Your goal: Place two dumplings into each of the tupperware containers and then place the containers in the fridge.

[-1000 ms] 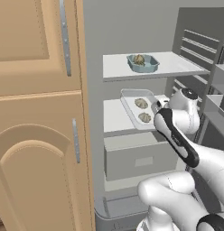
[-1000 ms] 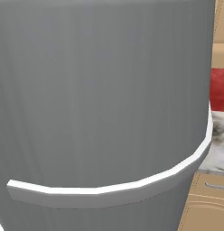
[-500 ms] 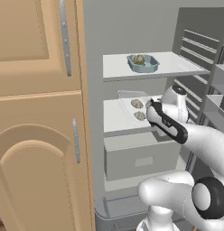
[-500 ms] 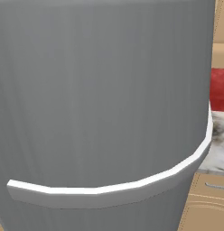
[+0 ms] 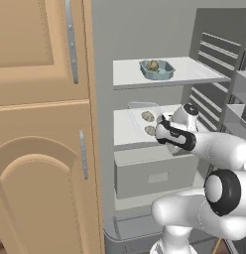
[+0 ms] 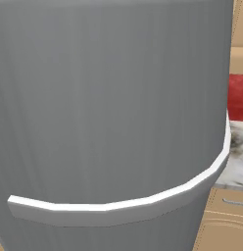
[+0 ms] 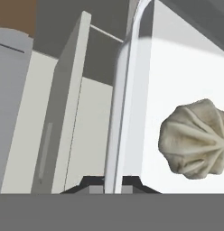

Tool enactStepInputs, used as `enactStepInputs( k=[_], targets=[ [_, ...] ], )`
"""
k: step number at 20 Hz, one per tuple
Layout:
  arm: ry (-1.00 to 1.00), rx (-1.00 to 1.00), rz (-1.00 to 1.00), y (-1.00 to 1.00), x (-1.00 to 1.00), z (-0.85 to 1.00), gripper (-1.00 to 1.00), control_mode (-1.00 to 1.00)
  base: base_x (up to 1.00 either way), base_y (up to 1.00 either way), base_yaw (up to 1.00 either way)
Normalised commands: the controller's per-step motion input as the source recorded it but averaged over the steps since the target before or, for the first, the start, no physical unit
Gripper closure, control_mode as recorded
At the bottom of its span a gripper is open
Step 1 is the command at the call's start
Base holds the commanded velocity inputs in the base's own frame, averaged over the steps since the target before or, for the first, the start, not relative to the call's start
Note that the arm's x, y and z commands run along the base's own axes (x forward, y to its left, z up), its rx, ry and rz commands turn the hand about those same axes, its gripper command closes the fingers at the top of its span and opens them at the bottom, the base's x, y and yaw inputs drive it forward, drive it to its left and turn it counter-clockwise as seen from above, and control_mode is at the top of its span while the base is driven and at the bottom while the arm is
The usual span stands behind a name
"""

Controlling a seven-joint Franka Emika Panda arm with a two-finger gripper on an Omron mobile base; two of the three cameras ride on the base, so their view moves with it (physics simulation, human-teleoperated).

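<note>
With the light blue container (image 5: pixel 156 69) already on the fridge's (image 5: pixel 145 30) upper shelf, my claw (image 7: pixel 113 184) pinches the translucent white container's (image 5: pixel 140 116) rim over the middle shelf (image 5: pixel 126 130); next I judge: lower, release.

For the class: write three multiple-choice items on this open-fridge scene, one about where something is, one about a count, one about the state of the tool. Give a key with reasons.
1. Where is the light blue container?
A. on the upper fridge shelf
B. in the grey drawer
C. on the floor

2. How many dumplings lie in the translucent white container, seen from the left base view?
A. none
B. two
C. five

3. What state is the tool in?
A. wide open, apart from everything
B. shut on the white container's rim
C. shut on a dumpling

Key:
1 A, it sits on the upper shelf.
2 B, two dumplings show in it.
3 B, the hand view shows the rim running between its tips.
</note>
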Motion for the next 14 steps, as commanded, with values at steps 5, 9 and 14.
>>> enactStepInputs(
  k=[5, 9, 14],
  targets=[
    [0.01, 0.00, 0.00, 0.00, 0.46, -0.01, 1.00, -1.00, 0.00, 0.00, 0.00],
    [0.01, 0.00, 0.00, 0.00, 0.50, 0.00, 1.00, -1.00, 0.00, 0.00, 0.00],
    [0.00, 0.00, 0.00, 0.00, 0.58, -0.03, 1.00, -1.00, 0.00, 0.00, 0.00]
  ],
)
